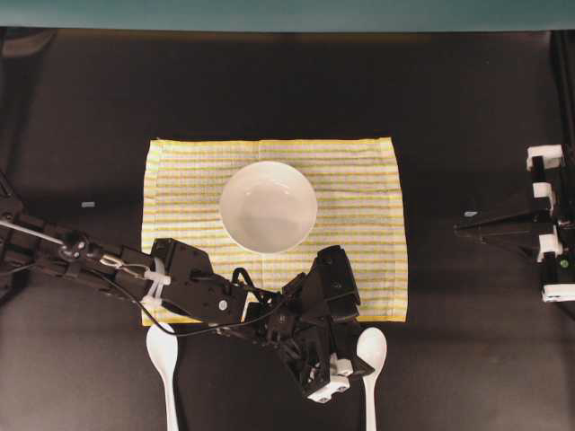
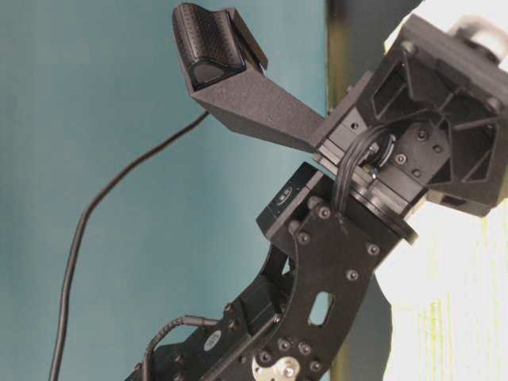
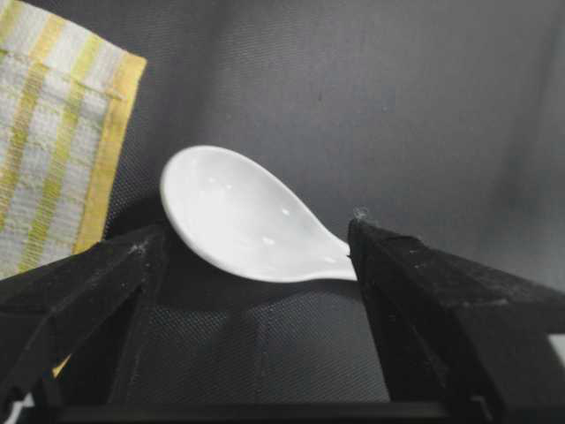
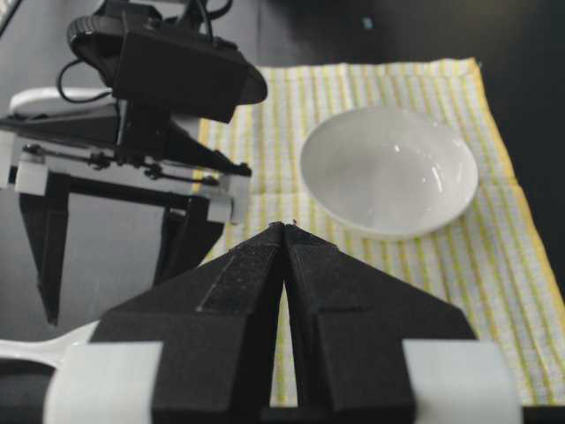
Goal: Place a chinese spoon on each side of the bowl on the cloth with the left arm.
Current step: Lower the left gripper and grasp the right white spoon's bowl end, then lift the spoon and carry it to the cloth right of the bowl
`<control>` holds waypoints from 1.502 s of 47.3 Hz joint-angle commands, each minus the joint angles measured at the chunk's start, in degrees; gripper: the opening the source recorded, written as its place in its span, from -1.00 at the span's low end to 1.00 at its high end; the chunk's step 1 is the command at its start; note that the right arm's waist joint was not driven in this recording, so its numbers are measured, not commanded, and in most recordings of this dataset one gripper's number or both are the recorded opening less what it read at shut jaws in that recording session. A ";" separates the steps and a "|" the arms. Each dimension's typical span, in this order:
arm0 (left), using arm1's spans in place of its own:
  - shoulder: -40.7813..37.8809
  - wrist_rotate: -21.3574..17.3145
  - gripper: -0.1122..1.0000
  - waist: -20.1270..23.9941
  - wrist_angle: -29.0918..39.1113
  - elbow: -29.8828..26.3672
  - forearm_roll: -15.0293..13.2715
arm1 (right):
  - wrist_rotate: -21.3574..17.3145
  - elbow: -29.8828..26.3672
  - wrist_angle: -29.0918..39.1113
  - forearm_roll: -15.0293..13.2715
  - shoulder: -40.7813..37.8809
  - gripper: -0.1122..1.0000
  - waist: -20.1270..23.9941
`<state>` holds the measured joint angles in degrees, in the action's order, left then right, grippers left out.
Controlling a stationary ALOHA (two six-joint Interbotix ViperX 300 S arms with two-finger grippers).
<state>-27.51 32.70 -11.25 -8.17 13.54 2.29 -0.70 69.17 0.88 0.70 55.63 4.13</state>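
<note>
The white bowl [image 1: 268, 206] sits in the middle of the striped cloth [image 1: 359, 171]. Two chinese spoons lie on the dark table just off the cloth's near edge: one [image 1: 163, 346] by the left corner, the other [image 1: 371, 350] by the right corner. My left arm reaches across to the right-hand spoon, and my left gripper [image 1: 334, 377] stands open beside it. In the left wrist view that spoon's scoop [image 3: 238, 216] lies on the table just beyond the parted fingertips [image 3: 388, 265], free of them. My right gripper [image 1: 463, 229] hangs shut at the far right, holding nothing.
The cloth's yellow-edged corner [image 3: 53, 141] lies left of the spoon in the left wrist view. The right wrist view looks over the cloth [image 4: 494, 265] and bowl [image 4: 388, 172] toward my left gripper [image 4: 115, 256]. A teal wall [image 1: 287, 13] borders the table's far edge.
</note>
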 commanded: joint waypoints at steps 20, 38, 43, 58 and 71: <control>-0.79 -0.70 0.59 2.11 1.67 -1.85 0.26 | 0.44 -0.44 -0.26 0.00 -0.26 -0.79 0.00; -1.49 -1.23 -0.21 1.58 1.76 -2.46 0.35 | 0.44 -0.35 -0.62 0.00 -0.26 -0.79 0.00; -1.67 -3.16 -0.62 1.23 3.16 -2.64 0.35 | 0.44 -0.44 -0.62 0.00 -0.26 -0.79 0.00; 2.72 -7.21 -0.71 1.58 11.95 -5.89 0.35 | 0.44 -0.44 -0.70 0.00 -0.26 -0.79 0.00; 9.67 -12.22 -0.71 7.56 29.09 -10.99 0.35 | 0.53 -0.18 -0.70 0.00 -0.26 -0.79 0.00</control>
<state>-20.48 21.53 -6.06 16.35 5.01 2.37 -0.62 69.26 0.79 0.70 55.63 4.13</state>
